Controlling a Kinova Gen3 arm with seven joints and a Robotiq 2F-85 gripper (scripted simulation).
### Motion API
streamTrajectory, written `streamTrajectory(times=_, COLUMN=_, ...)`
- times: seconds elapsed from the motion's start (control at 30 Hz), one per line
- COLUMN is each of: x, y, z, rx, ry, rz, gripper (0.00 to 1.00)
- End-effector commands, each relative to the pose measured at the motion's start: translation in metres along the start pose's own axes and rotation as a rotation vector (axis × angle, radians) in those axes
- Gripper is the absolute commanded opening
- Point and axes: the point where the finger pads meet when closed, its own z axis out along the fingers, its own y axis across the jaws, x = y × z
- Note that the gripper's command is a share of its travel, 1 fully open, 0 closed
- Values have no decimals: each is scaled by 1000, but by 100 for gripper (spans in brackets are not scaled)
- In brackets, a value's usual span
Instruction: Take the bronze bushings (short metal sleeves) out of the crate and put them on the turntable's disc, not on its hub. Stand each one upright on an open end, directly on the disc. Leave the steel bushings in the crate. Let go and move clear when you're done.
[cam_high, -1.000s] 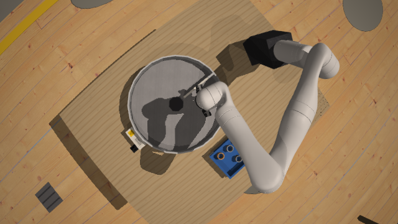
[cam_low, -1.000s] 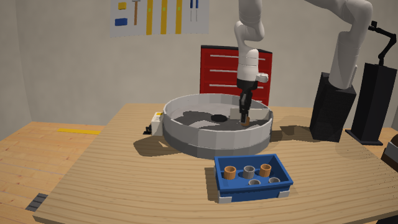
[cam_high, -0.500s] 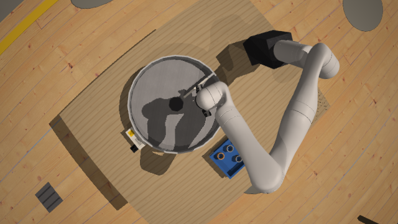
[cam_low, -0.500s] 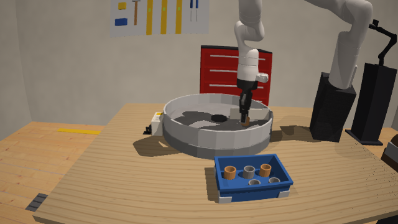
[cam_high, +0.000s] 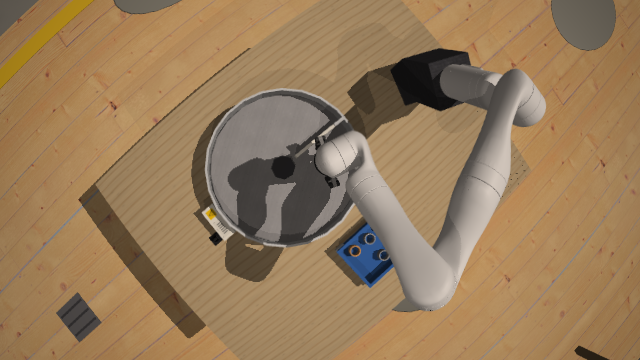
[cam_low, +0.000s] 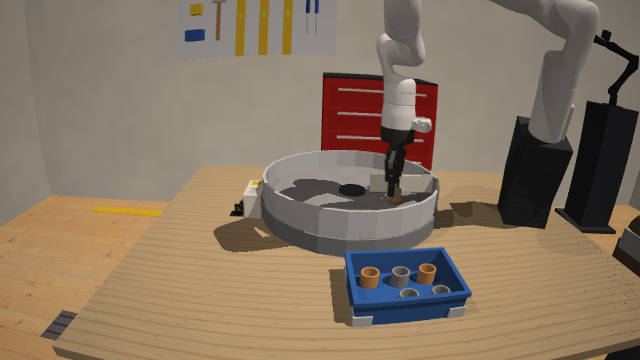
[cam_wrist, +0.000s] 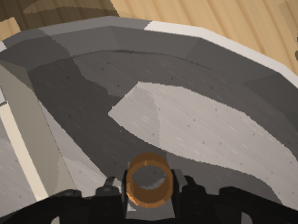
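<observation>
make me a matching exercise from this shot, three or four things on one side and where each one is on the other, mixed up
Things:
1. held bronze bushing
2. steel bushings
3. hub
4. red drawer cabinet

Places:
A. middle of the turntable's disc
B. between the fingers of the gripper, low over the disc
C. behind the table, by the wall
D. in the blue crate

Pairs: 1-B, 2-D, 3-A, 4-C
</observation>
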Motion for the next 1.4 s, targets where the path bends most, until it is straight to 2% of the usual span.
streamTrajectory(times=0.0, x=-1, y=0, z=-1, rx=0, ry=-1, rz=0, gripper=0)
streamTrajectory(times=1.37, x=-1, y=0, z=5, rx=0, ry=-1, rz=0, gripper=0)
